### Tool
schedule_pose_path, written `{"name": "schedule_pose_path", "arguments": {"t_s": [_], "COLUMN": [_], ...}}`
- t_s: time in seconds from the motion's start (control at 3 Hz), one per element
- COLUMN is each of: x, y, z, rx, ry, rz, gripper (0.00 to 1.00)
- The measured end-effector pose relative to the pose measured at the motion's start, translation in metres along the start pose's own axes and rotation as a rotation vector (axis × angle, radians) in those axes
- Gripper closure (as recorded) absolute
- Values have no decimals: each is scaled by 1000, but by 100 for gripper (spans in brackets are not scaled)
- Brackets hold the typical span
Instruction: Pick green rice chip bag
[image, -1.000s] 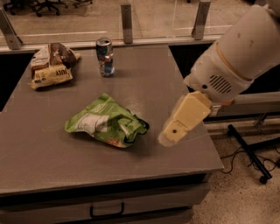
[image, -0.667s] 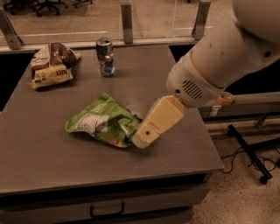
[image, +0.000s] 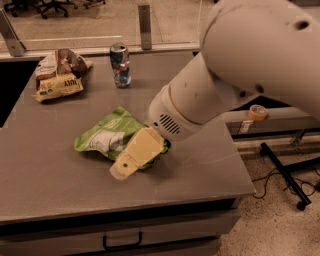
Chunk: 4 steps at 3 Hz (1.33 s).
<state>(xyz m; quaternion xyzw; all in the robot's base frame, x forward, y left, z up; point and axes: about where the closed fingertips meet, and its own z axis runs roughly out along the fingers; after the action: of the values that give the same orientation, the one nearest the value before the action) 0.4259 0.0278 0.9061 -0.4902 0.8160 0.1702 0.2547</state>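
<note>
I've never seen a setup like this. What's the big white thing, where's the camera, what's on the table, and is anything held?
The big white shape is a robot arm reaching in from the right. Its cream-coloured end is the gripper, low over the right edge of the green chip bag. It does not grip the bag yet. One camera looks down on the grey table; its mounting is unknown. Also there: a brown-and-cream snack bag and a drink can, both at the far edge.

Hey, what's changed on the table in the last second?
The tool swung left, from right of the green bag to over its near right edge. It has not taken hold yet. The green bag, brown bag and can stayed put.
</note>
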Motion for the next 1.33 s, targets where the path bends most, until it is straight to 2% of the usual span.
{"name": "schedule_pose_path", "arguments": {"t_s": [0.33,1.0,1.33], "x": [-3,2,-2], "y": [-2,-13,-18], "z": [19,31,15], "rx": [16,26,51], "ry": [-19,-82,-107], "rz": [3,-3,-61], "gripper": [18,65,88]}}
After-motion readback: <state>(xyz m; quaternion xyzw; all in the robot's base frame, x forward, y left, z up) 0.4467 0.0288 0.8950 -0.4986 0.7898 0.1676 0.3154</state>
